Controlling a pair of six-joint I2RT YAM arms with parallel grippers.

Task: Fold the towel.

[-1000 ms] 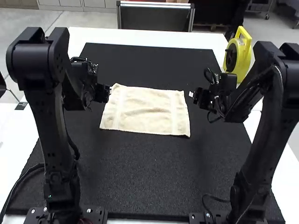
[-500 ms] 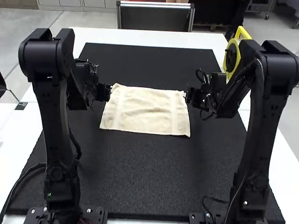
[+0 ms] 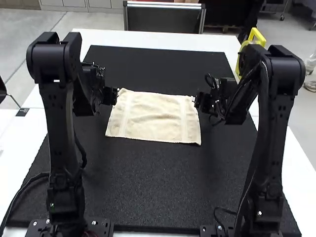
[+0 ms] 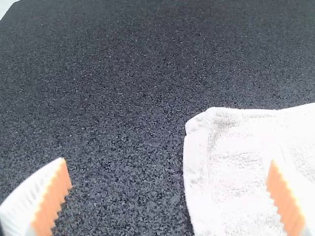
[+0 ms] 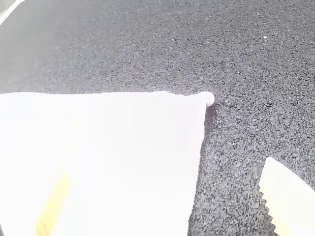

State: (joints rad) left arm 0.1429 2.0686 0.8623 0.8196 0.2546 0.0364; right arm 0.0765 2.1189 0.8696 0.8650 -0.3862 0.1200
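Cream towel (image 3: 153, 116) spread on black mat (image 3: 153, 182), left end effector (image 3: 116, 95) near corner

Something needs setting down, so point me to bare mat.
The black mat is bare between the towel and the arm bases, and beyond the towel's far edge. It's crowded at the towel's far corners, beside the left gripper and right gripper.

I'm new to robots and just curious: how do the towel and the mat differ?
The towel is cream; the mat is black. The towel is much smaller than the mat. The towel is slightly rumpled, the mat smooth and flat. Both lie spread out and four-sided.
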